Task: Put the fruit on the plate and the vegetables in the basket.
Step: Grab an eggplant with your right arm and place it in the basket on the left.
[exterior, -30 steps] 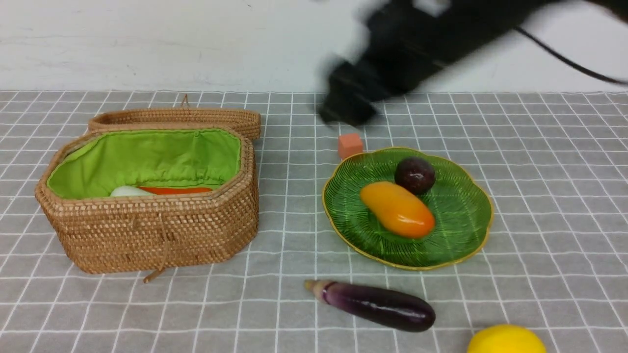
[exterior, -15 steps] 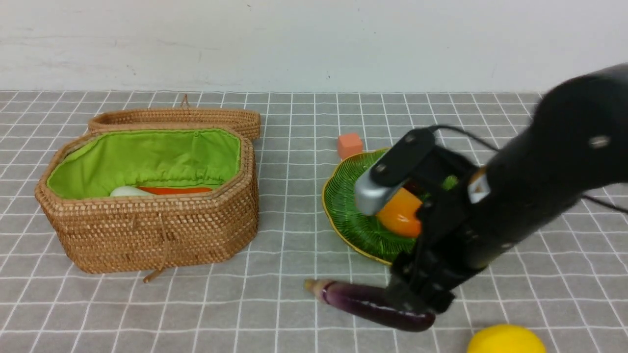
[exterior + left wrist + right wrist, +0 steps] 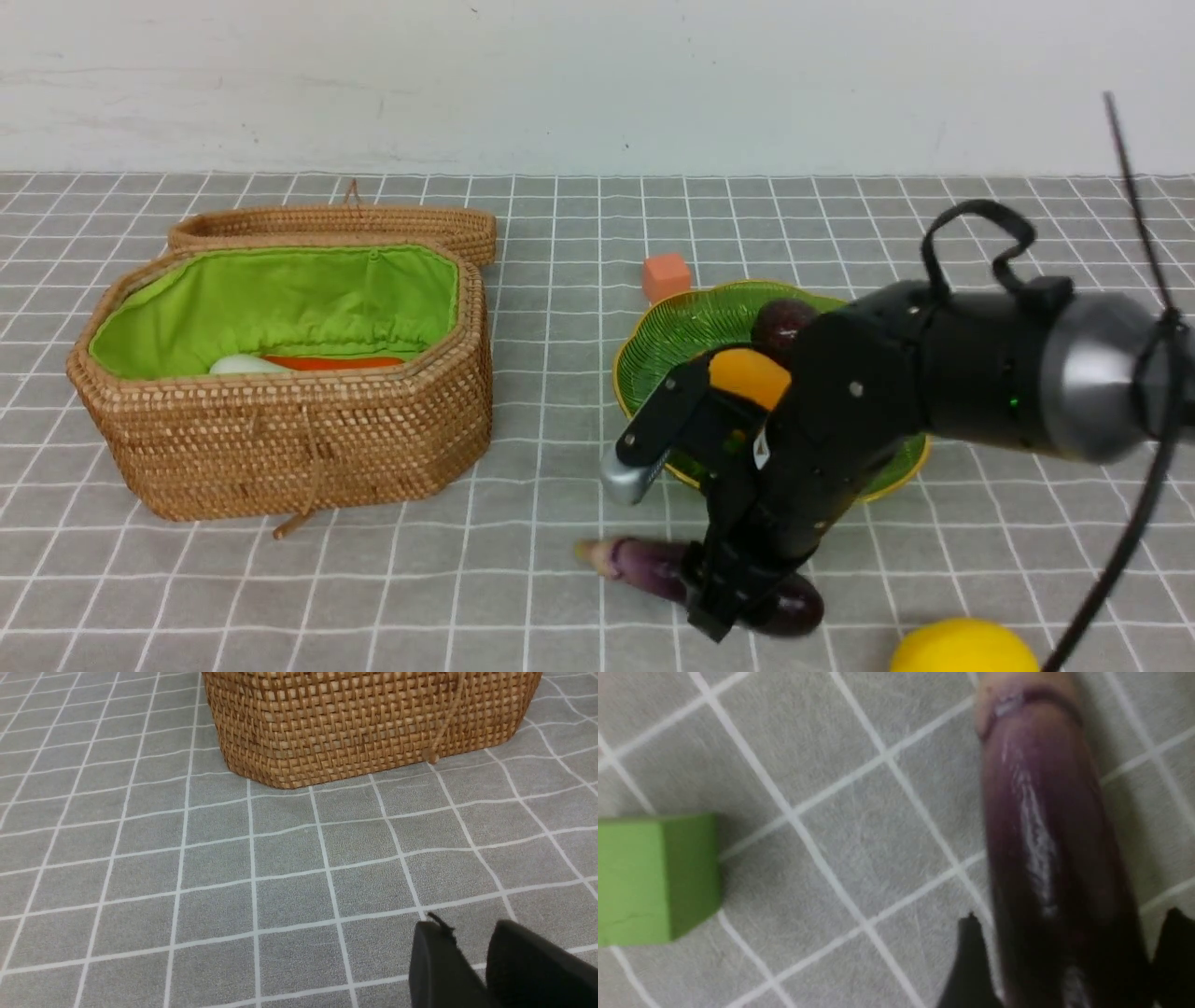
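Eggplant [image 3: 644,567] on cloth [image 3: 373,579], right claw [image 3: 1069,970] astride

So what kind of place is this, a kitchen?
Probably a robot test bench, not a kitchen: a glossy toy eggplant, a checked cloth table against a bare white wall, and a black robot arm.

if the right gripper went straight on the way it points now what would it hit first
Most likely the eggplant: the right gripper points down at it, fingers either side of its purple body with small gaps. They might reach the tablecloth about as soon; depth is unclear.
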Controlling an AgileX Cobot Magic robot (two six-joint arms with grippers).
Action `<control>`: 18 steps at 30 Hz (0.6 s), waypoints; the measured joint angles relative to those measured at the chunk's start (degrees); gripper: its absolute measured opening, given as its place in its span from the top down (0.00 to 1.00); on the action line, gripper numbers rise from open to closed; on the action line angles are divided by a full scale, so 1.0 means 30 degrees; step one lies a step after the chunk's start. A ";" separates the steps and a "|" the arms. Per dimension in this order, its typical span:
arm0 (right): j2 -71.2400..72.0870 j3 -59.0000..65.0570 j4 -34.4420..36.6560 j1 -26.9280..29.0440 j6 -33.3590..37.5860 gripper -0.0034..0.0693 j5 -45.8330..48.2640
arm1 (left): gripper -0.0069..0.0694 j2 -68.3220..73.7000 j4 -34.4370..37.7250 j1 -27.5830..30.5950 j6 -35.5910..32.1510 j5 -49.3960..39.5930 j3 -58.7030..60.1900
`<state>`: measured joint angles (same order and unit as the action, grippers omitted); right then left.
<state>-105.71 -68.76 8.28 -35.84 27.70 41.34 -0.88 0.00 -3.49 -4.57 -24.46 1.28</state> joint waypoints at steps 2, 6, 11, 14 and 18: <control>-0.0149 -0.0025 0.0027 0.0000 0.0366 0.42 0.0075 | 0.69 0.0000 0.0000 0.0000 0.0000 0.0000 0.0000; -0.0234 -0.0350 0.0149 0.0000 0.0667 0.43 0.0409 | 0.68 0.0000 0.0000 0.0000 0.0000 0.0015 0.0000; -0.0253 -0.2362 0.1133 0.0000 0.0728 0.43 0.2114 | 0.67 0.0000 0.0000 0.0000 0.0000 0.0015 0.0000; -0.0271 -0.4463 0.2450 0.0000 0.1171 0.43 0.3382 | 0.67 0.0000 0.0000 0.0000 0.0000 0.0015 0.0009; -0.0381 -0.8322 0.5221 0.0000 0.2703 0.43 0.3873 | 0.66 0.0000 0.0000 0.0000 0.0000 0.0015 0.0009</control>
<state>-106.85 -93.73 23.94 -35.84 35.81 52.96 -0.88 0.00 -3.49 -4.57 -24.41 1.31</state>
